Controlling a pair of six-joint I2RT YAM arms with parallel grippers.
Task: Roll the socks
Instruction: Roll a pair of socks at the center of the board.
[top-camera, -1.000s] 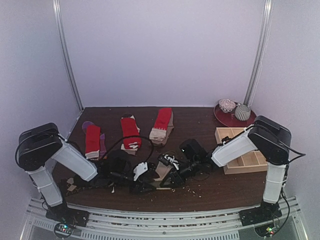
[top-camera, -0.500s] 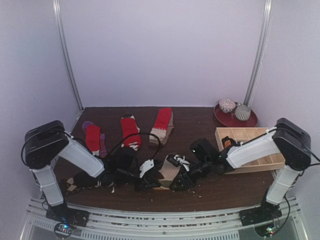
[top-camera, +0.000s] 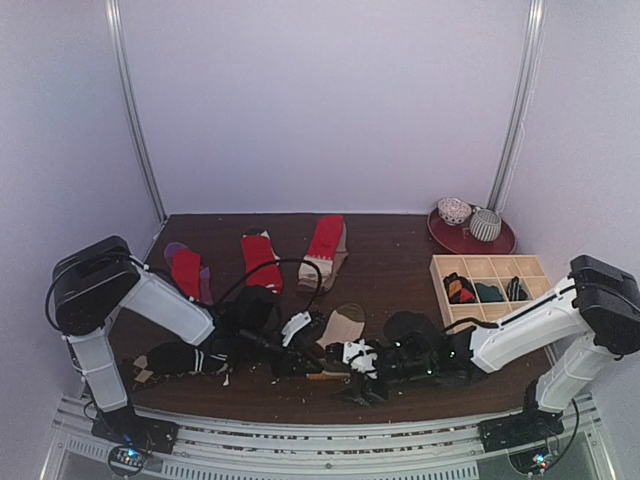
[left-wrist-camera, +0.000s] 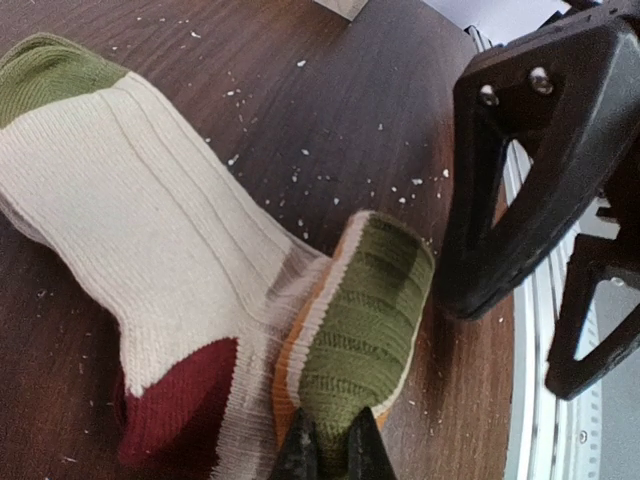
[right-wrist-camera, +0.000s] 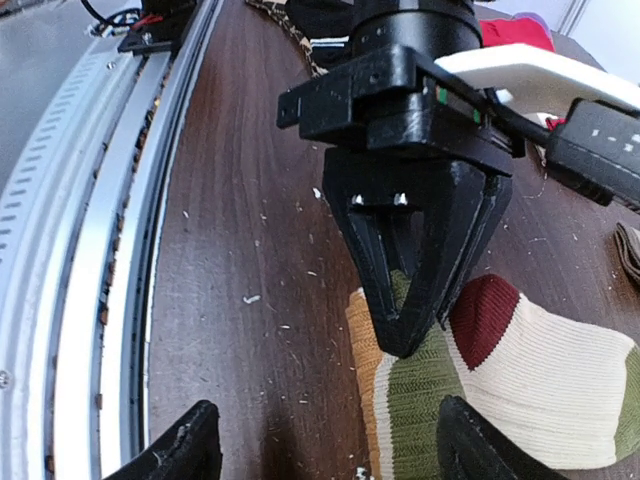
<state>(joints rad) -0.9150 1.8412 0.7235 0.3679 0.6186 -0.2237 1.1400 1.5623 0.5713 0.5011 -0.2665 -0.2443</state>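
Note:
A beige sock (top-camera: 343, 325) with a green toe, red heel and green-orange cuff lies front centre on the table. In the left wrist view the beige sock (left-wrist-camera: 130, 220) has its cuff end folded up, and my left gripper (left-wrist-camera: 331, 452) is shut on that green cuff. From the right wrist, my left gripper (right-wrist-camera: 410, 300) pinches the cuff of the beige sock (right-wrist-camera: 560, 370). My right gripper (right-wrist-camera: 330, 450) faces it, open wide, fingers apart from the fabric. Three red socks (top-camera: 260, 262) lie further back. A black striped sock (top-camera: 180, 358) lies under my left arm.
A pale wooden compartment tray (top-camera: 437, 272) at the right holds rolled socks. Behind it a red plate (top-camera: 448, 236) carries two bowls. The metal rail (right-wrist-camera: 90, 260) runs along the table's near edge, close to both grippers. Crumbs dot the dark wood.
My left gripper has shut on the beige sock's cuff. My right gripper has opened and let go, and its arm has stretched out low along the table's front.

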